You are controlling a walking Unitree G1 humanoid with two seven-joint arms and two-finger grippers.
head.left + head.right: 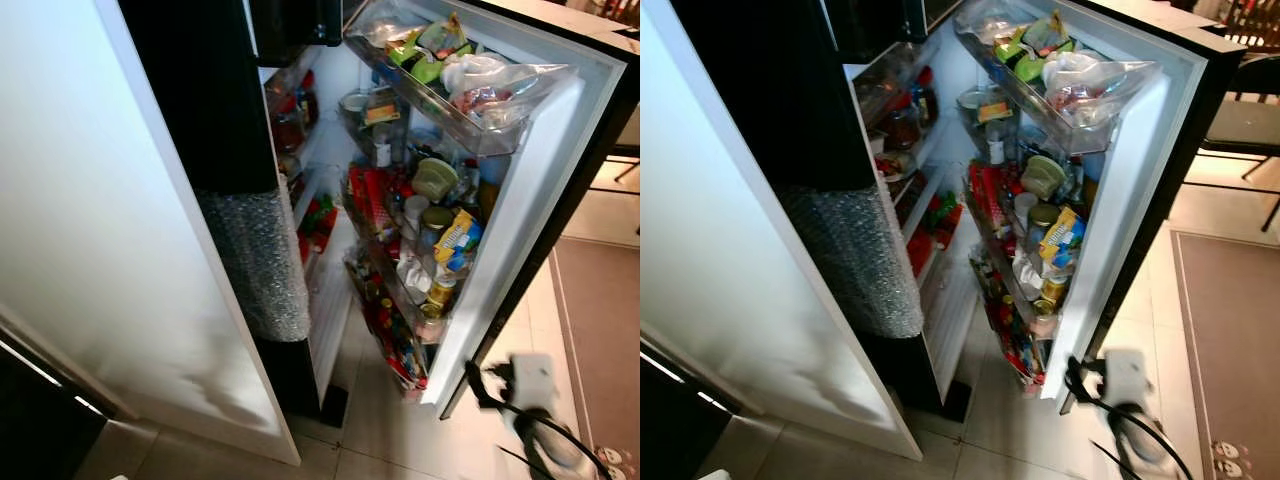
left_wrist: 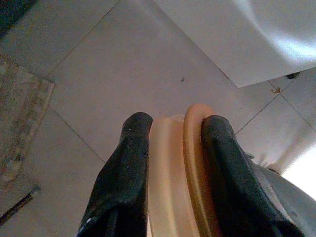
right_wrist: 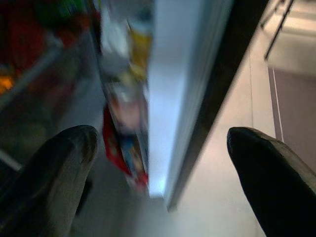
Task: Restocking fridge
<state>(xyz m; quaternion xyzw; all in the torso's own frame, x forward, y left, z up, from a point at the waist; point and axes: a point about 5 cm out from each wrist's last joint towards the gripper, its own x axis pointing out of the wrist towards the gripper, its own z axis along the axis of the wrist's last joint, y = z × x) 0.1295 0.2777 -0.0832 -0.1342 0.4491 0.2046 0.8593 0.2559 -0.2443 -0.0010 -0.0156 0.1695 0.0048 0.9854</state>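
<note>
The fridge stands open, its white door (image 1: 545, 190) swung out to the right. The door shelves are packed: bagged food in the top bin (image 1: 455, 95), then jars, cans and packets (image 1: 440, 240) below. Inside, the shelves (image 1: 295, 115) hold jars and red packs. In the left wrist view my left gripper (image 2: 175, 123) is shut on a pale cream round item with an orange rim (image 2: 173, 173), held low over the tiled floor. My right gripper (image 3: 163, 136) is open, looking along the door's lower edge (image 3: 173, 123) with nothing between its fingers.
Bubble wrap (image 1: 262, 262) covers part of the dark fridge edge on the left. My white right gripper with black cables (image 1: 530, 390) is in the air beside the door's outer corner. A brown rug (image 1: 605, 320) is at right, and chair legs (image 1: 1240, 120) stand behind.
</note>
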